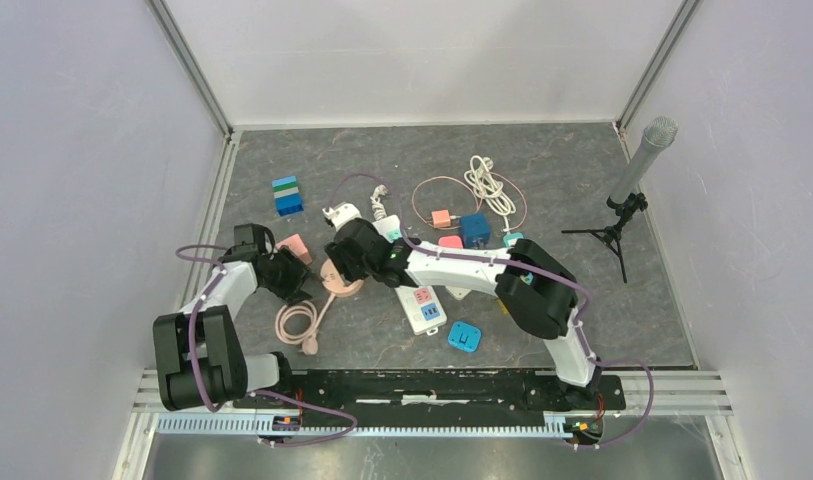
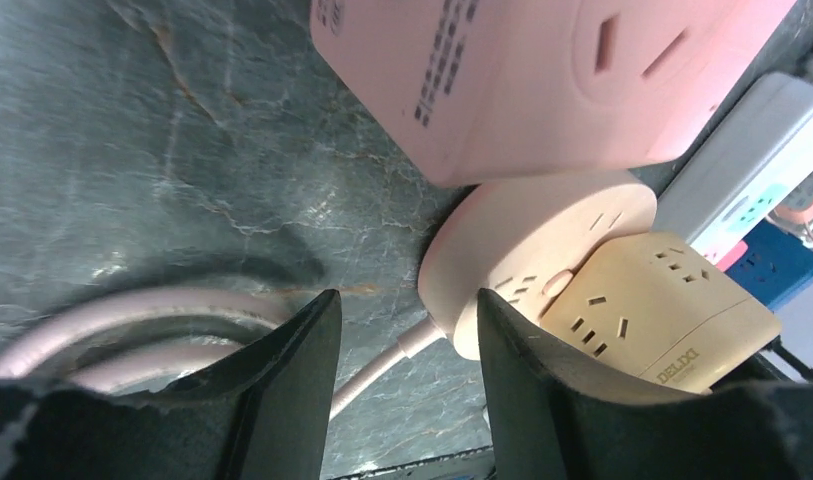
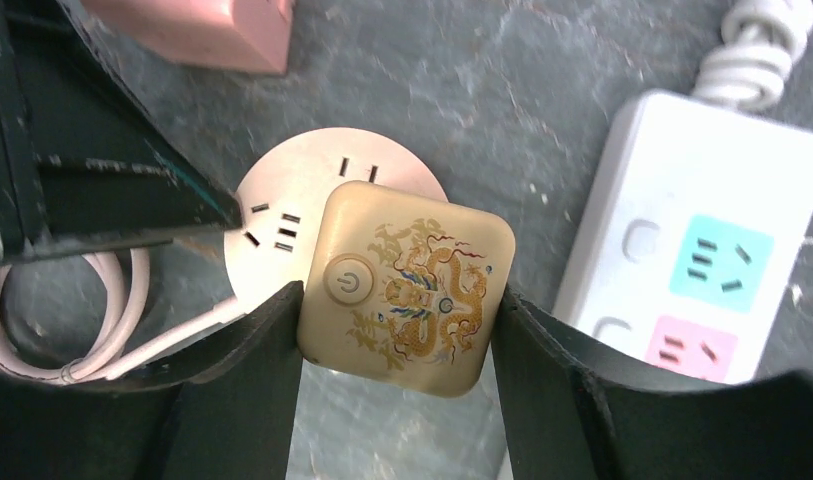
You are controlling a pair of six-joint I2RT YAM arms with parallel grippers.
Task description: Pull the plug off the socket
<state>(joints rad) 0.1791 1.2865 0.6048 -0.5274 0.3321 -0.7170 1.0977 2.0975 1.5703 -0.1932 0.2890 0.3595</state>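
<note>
A cream cube plug (image 3: pixel 407 285) with a dragon print sits in a round pink socket (image 3: pixel 302 180) that lies on the table. My right gripper (image 3: pixel 399 292) is shut on the cube's two sides. In the top view the right gripper (image 1: pixel 344 262) covers the plug over the socket (image 1: pixel 340 285). My left gripper (image 2: pixel 407 330) is open, low over the table, straddling the socket's pink cable (image 2: pixel 382 360). Its right finger (image 2: pixel 522 380) is at the rim of the socket (image 2: pixel 522 230), next to the cube (image 2: pixel 652 310).
A white power strip (image 3: pixel 682 230) lies just right of the plug, and a pink square block (image 2: pixel 522 70) just beyond the socket. The socket's cable coils (image 1: pixel 297 325) near the left arm. A blue adapter (image 1: pixel 465 337), a blue cube (image 1: pixel 474 229) and a microphone tripod (image 1: pixel 637 170) stand further right.
</note>
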